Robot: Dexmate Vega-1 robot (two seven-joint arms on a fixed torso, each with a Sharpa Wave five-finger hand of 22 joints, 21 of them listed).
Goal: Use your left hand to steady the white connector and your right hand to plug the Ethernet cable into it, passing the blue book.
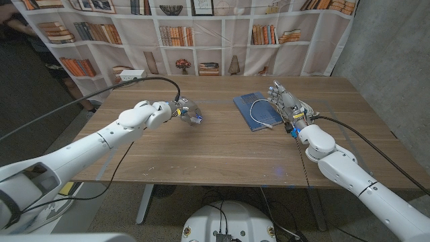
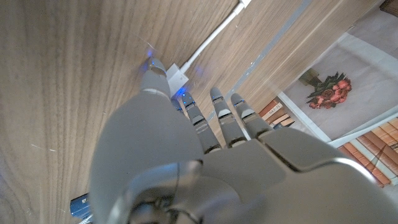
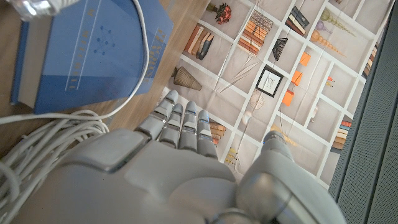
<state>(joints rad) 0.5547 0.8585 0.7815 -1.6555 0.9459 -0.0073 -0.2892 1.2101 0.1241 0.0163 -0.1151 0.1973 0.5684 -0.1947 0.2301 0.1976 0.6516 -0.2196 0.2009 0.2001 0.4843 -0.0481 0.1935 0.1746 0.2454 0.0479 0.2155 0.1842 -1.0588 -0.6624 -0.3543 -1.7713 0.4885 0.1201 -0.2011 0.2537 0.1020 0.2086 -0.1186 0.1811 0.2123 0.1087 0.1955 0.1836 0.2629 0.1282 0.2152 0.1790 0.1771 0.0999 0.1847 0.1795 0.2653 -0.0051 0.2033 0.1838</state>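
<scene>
My left hand [image 1: 176,110] is down on the desk [image 1: 201,148], fingers pressing the white connector [image 2: 176,79], which sits at its fingertips; a white lead runs away from it. I cannot confirm a full grasp. Between my hands, just beside the right one, lies the blue book [image 1: 250,107] with the Ethernet cable [image 1: 261,115] looped across its cover, plug resting there. My right hand [image 1: 285,99] stands released, fingers extended, over coiled cable.

you see even, soft overhead light on the table [image 1: 201,148], with faint shadows. head view bends at its edges. both wrist views blur the near hand backs.
</scene>
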